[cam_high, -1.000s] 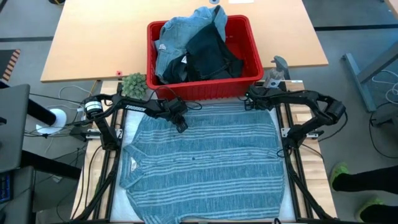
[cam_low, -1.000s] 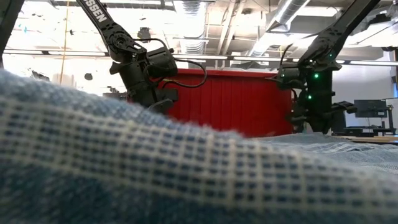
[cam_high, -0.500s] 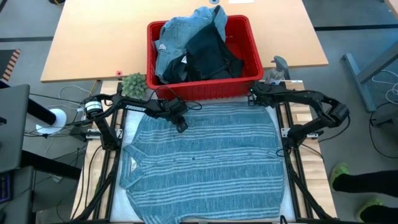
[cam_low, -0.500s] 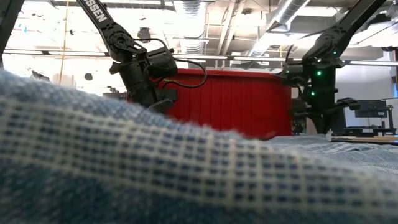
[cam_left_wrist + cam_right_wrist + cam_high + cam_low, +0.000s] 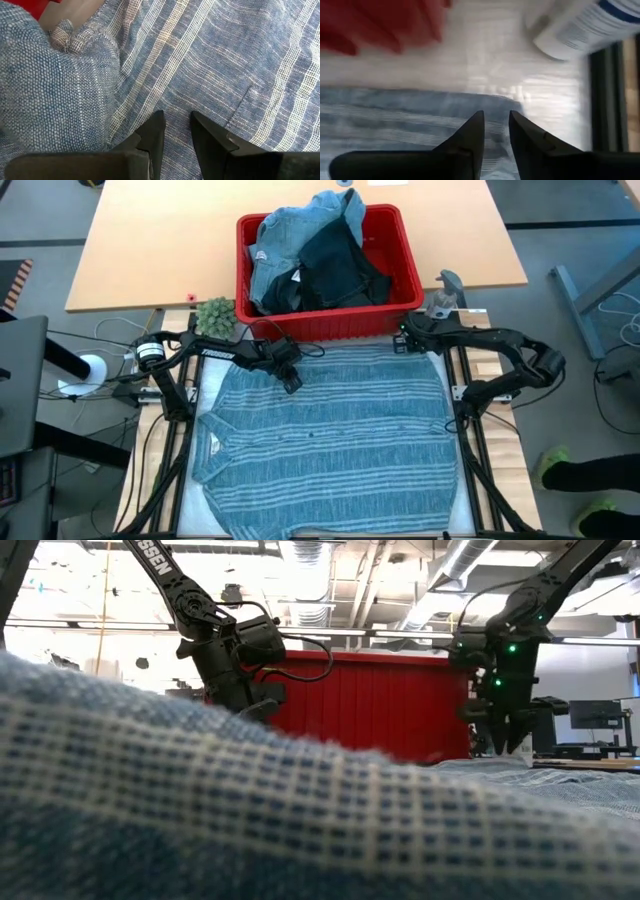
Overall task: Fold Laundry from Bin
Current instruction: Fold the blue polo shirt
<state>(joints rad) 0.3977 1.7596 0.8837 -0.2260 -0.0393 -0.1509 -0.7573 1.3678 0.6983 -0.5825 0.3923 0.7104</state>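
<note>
The blue-grey white-striped shirt (image 5: 320, 440) lies spread flat on the table, collar toward the left edge. Behind it stands the red bin (image 5: 412, 265), holding light blue and dark laundry (image 5: 310, 250). My left gripper (image 5: 291, 383) points down over the shirt's far left part, next to a folded-over sleeve (image 5: 60, 90). Its fingers stand a small gap apart (image 5: 176, 120) with nothing between them. My right gripper (image 5: 403, 342) hangs just above the shirt's far right corner (image 5: 510, 105), fingers a little apart (image 5: 496, 117) and clear of the cloth (image 5: 506, 747). My left gripper comes at the shirt's cloth (image 5: 175, 90) slanting from above, beside the folded sleeve. No cloth shows between its fingers. Whether the fingertips rest on the shirt, I cannot tell.
A small green plant (image 5: 215, 313) sits by the bin's near left corner. A white labelled spray bottle (image 5: 580, 25) with a grey head stands to the right of the bin. A wooden tabletop (image 5: 150, 240) stretches behind it. A person's shoes (image 5: 565, 470) show at the right.
My right gripper has risen off the shirt's far right corner and now hangs clear above the cloth. The shirt lies as before. My left gripper has kept still.
</note>
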